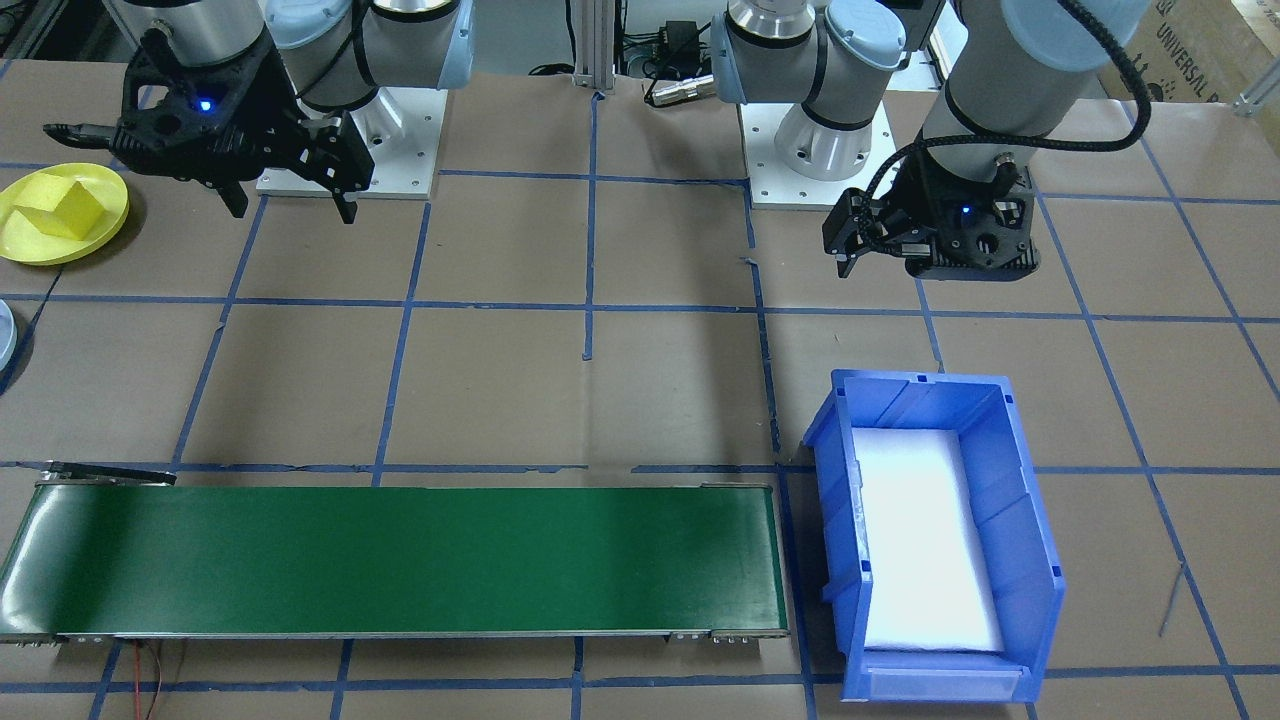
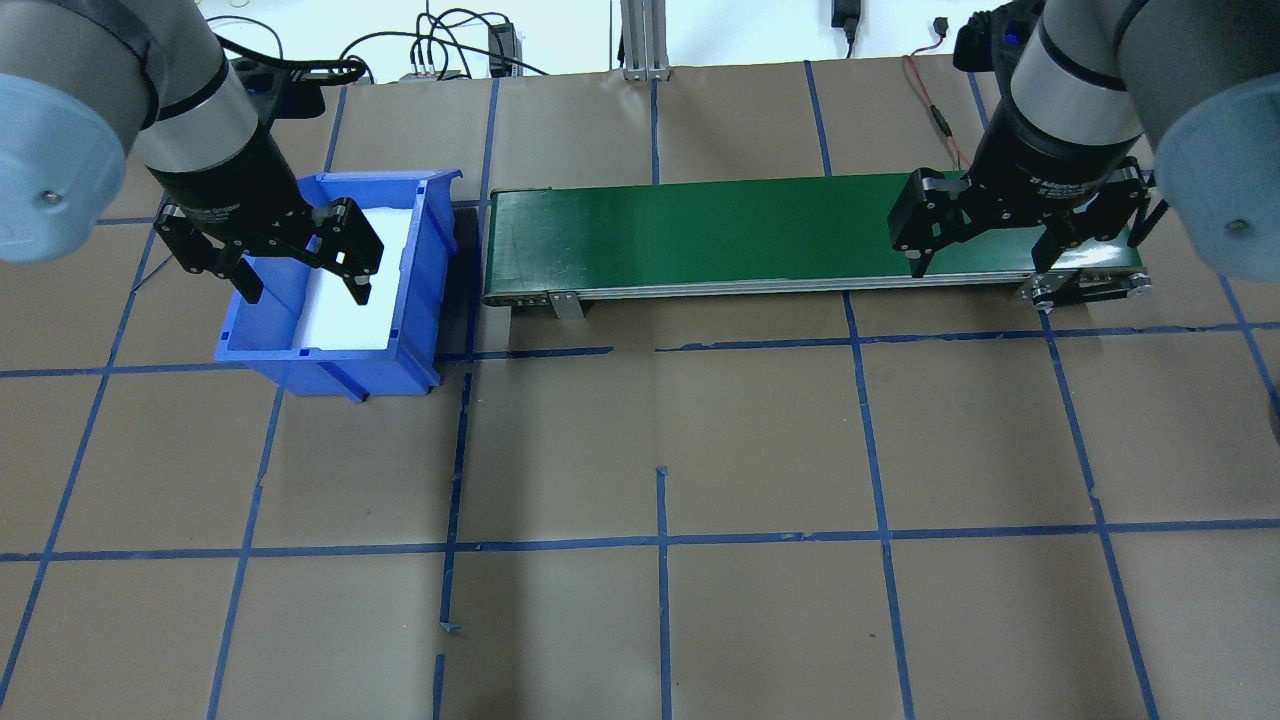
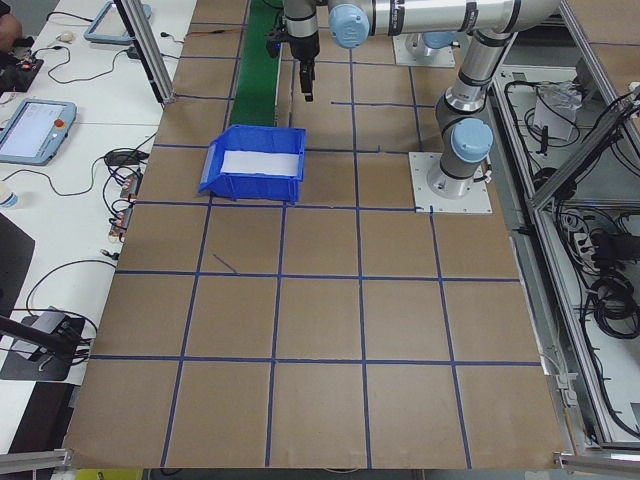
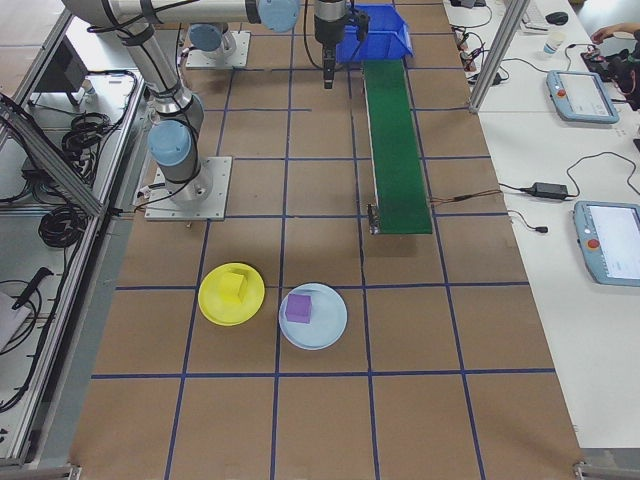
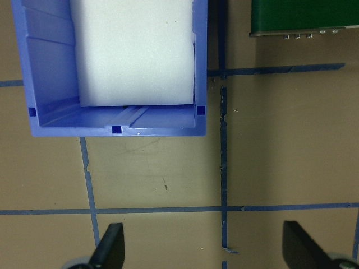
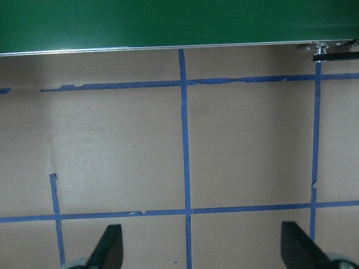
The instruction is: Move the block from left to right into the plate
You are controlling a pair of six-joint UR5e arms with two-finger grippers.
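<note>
We see the round pale yellow plastic plate [image 1: 62, 215] cut off at the edge of the front view, with the yellow block [image 1: 62, 210] lying inside it; the overhead view misses both entirely, and only the right side view shows them whole, just beside a round pale blue plate [image 4: 313, 316] holding a small purple cube [image 4: 298, 307]. In the front view only a sliver of that blue plate shows. Our left gripper [image 2: 300, 270] hangs spread and holding nothing above bare table beside the blue plastic bin [image 2: 335, 280] with its white foam liner [image 2: 355, 290], though its wrist view shows only 2 black fingertips [image 5: 109, 246]. Our right gripper [image 2: 990, 240] hovers spread and holding nothing over bare table beside the long green conveyor belt [image 2: 720, 230], well apart from the plate. The table [image 2: 660, 450] is covered in brown paper gridded with blue tape. Beyond it, side benches carry 2 tablet-like pendants [image 4: 610, 240] and cables.
</note>
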